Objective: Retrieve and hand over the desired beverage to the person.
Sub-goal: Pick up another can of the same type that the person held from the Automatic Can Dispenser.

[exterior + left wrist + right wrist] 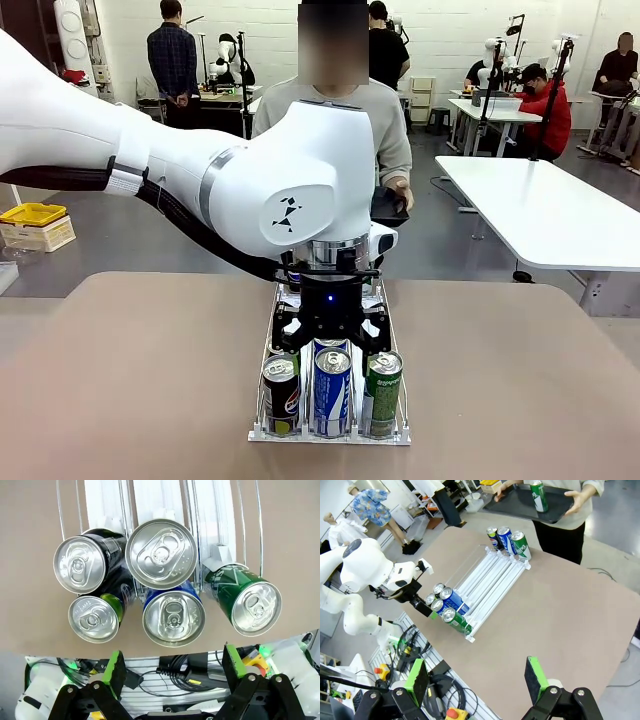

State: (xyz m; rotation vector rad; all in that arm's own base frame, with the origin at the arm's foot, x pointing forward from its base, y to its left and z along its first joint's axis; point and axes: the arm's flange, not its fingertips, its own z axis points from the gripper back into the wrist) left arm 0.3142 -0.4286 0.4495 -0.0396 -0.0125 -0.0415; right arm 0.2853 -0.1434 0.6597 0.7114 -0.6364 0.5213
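A white wire rack (330, 436) on the brown table holds drink cans in three lanes. At its near end stand a dark cola can (281, 392), a blue can (332, 390) and a green can (382, 392). My left gripper (330, 335) hangs open just above them over the middle lane, holding nothing. From the left wrist, the open gripper (175, 664) looks down on several can tops, the middle can (161, 554) closest. The person (388, 120) in a grey sweatshirt stands at the far side with a black tray (520, 504) carrying a green can (538, 496). My right gripper (476, 680) is open, high above the table.
Three more cans (509, 540) stand at the rack's far end near the person. The brown table (520, 400) is bare on both sides of the rack. A white table (545, 215) stands at the back right, and other people work farther off.
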